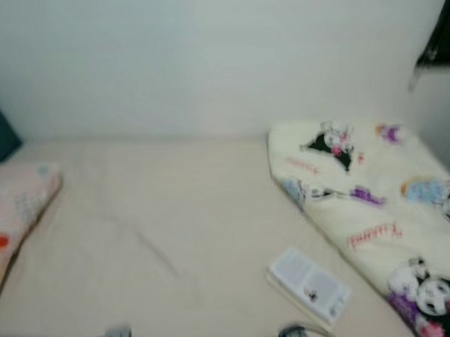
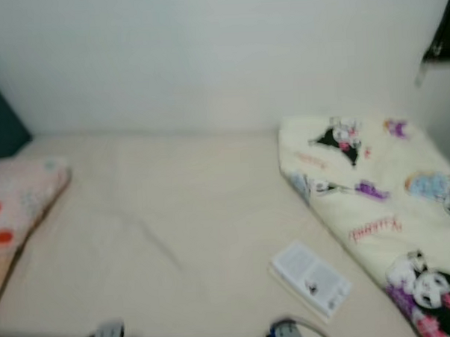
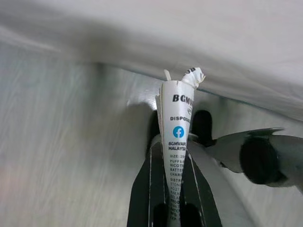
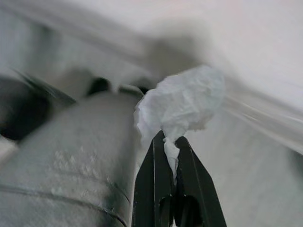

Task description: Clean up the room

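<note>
While the head camera looks down across a bare cream mattress (image 1: 160, 216) against a pale wall, everything on it reads a little soft with blur. At the far left lies a pillow (image 1: 14, 207) with orange-red spots, its corner pointing toward the middle of the bed. Farther right, near the bed's front edge, a small white printed booklet (image 1: 311, 283) lies flat, just beside the edge of a folded cartoon-print blanket (image 1: 376, 214) that covers the right side.

Both arms sit low, a little above mattress height by the bed's front edge. The left gripper (image 3: 173, 156) has its two black fingers pinched on a flattened white paper box (image 3: 177, 146) with printed text, which stands upright out of the fingertips. The right gripper (image 4: 171, 142) is clamped on the twisted tail of a crumpled white tissue (image 4: 182, 104), the wad bulging just past the fingertips.
</note>
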Controlling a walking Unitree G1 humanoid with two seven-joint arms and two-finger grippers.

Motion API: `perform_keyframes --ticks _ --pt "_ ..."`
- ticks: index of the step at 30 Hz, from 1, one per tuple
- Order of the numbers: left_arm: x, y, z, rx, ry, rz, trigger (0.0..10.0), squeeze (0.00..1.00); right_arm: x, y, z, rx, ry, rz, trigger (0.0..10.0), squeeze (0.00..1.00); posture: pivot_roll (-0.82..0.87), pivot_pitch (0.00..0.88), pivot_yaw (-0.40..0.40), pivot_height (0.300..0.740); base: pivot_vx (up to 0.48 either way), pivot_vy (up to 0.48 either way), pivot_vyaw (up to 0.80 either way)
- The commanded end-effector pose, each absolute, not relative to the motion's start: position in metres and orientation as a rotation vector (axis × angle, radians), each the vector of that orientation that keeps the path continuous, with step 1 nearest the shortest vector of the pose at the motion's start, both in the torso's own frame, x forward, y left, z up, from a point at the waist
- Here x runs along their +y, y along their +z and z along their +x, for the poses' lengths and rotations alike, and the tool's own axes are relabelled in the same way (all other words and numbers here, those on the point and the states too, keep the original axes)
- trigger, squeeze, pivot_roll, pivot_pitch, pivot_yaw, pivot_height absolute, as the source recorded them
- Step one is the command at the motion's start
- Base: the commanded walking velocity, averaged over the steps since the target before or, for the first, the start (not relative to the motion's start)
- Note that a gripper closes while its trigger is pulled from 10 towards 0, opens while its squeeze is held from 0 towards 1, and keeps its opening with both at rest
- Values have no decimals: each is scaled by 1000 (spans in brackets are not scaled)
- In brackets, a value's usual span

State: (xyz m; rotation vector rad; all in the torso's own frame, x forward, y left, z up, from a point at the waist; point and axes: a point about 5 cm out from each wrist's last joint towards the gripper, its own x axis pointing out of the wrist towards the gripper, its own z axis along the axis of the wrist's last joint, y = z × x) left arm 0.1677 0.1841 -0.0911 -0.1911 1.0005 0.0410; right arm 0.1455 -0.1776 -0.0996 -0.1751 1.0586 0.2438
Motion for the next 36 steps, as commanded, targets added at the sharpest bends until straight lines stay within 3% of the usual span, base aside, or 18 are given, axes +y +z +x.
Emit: perform_keyframes --ticks 1,36 --pt "189 -94 159 1030 43 -169 10000 0 -171 -100 147 1050 262 -178 10000 0 -66 46 -7 737 0 0 775" --pt "180 -95 160 1037 -38 -101 10000 0 -166 -97 152 1020 298 -182 10000 0 -69 46 -8 737 0 0 777"
